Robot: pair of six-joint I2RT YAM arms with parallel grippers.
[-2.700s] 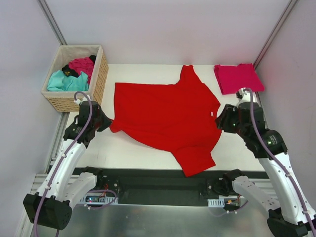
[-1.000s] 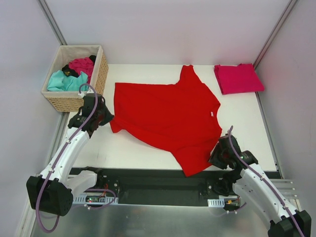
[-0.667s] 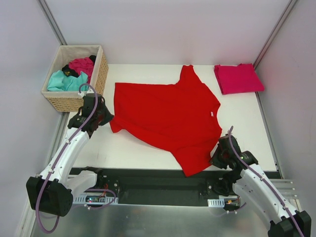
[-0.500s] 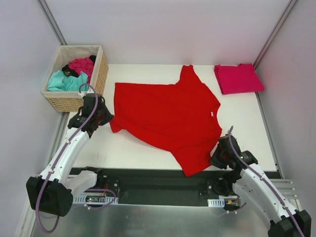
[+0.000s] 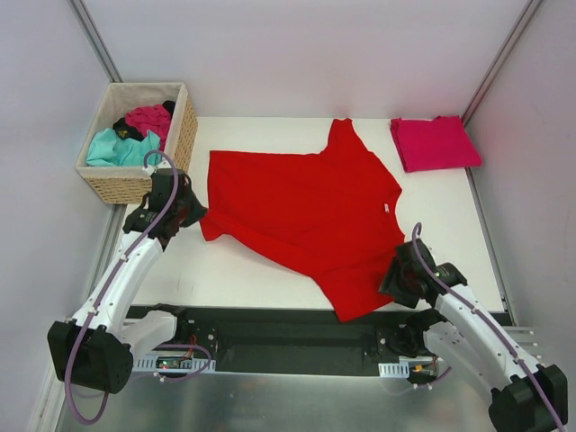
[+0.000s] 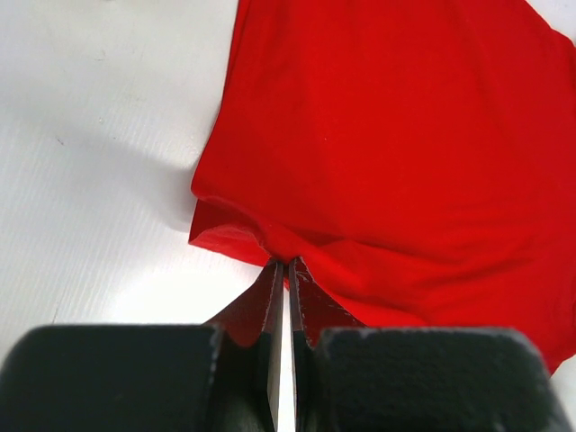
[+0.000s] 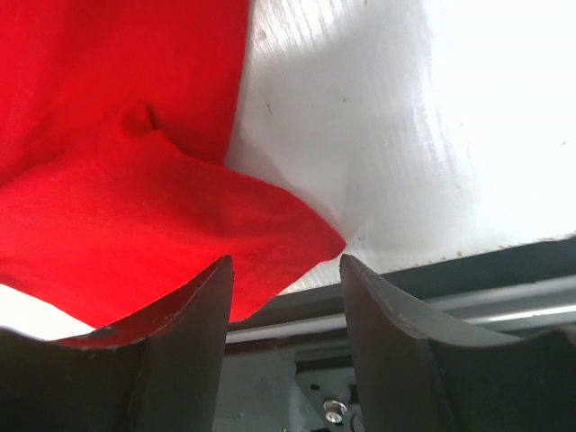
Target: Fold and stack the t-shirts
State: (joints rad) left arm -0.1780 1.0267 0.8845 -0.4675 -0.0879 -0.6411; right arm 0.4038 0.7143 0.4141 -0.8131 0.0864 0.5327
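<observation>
top: red t-shirt (image 5: pixel 306 211) spread flat mid-counter (image 5: pixel 234 270); soft, light, limp | left wrist: left claw (image 6: pixel 281 268) pressed together, pinching hem corner toward left edge | right wrist: right claw (image 7: pixel 283 265) spread astride sleeve corner at near edge; best pinched at the hem, not mid-cloth

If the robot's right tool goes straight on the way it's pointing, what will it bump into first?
Probably the red t-shirt. Its corner lies just ahead of the open right tool, between the fingers, by the near edge of the table. The table sits right under the cloth, but depth is hard to judge here.
</observation>
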